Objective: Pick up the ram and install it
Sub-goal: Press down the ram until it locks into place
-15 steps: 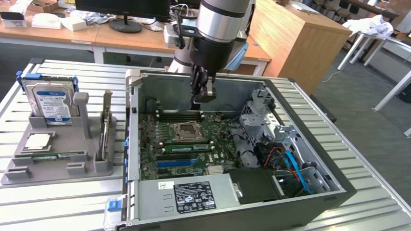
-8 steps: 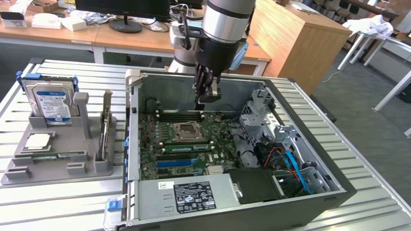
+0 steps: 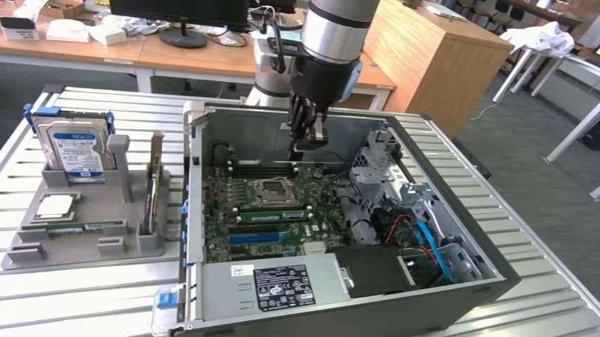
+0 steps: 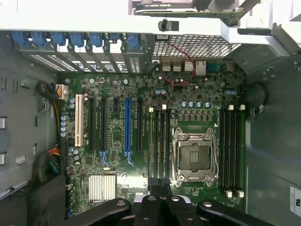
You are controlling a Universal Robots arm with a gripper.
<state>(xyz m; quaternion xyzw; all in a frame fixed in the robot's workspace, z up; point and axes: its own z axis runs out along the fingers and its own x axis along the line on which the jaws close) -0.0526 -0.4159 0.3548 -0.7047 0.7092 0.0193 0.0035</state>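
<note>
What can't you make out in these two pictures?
- Exterior view: the shut gripper's tips, too small and dark.
- Wrist view: the slot ends under the gripper, hidden by it.
- Exterior view: the hard drive label's text, too small.

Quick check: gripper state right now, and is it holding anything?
Gripper: shut, over the motherboard inside the open computer case; it holds nothing.
</note>
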